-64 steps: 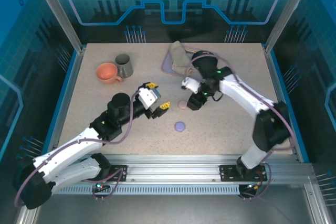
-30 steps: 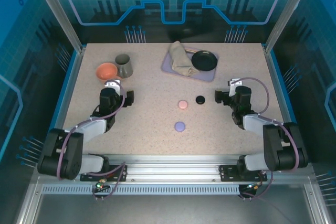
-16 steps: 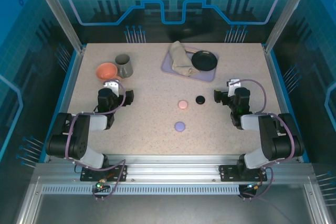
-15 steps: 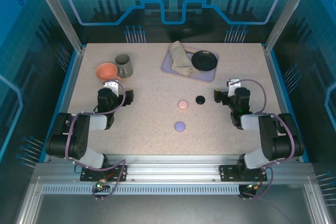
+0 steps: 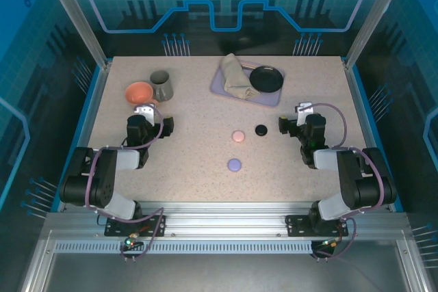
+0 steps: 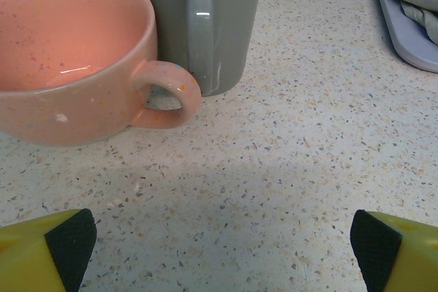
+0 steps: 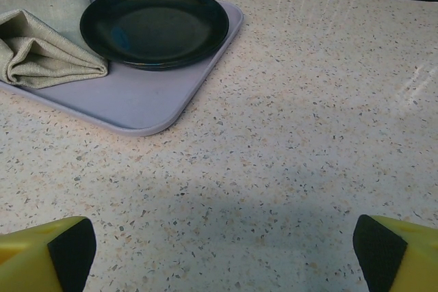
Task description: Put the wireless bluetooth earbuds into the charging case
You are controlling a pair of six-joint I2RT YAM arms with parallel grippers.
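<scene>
Position: small round black case (image 5: 261,129) lies just left of the spread, empty right hand (image 7: 219,244); left hand (image 6: 219,241), likewise spread, is farther.

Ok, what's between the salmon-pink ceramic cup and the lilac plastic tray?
The grey ceramic mug, standing close beside the salmon-pink ceramic cup; past it, just bare speckled tabletop up to the lilac plastic tray, as the top view shows.

The right pincer (image 7: 222,259) stands wide open, its yellow, black-padded fingertips (image 7: 68,251) at the bottom corners, over the bare speckled desk (image 7: 308,100). Ahead to the left lies a lilac tray (image 7: 144,97) carrying a black plate (image 7: 154,24) beside a folded grey-green cloth (image 7: 41,52).
</scene>
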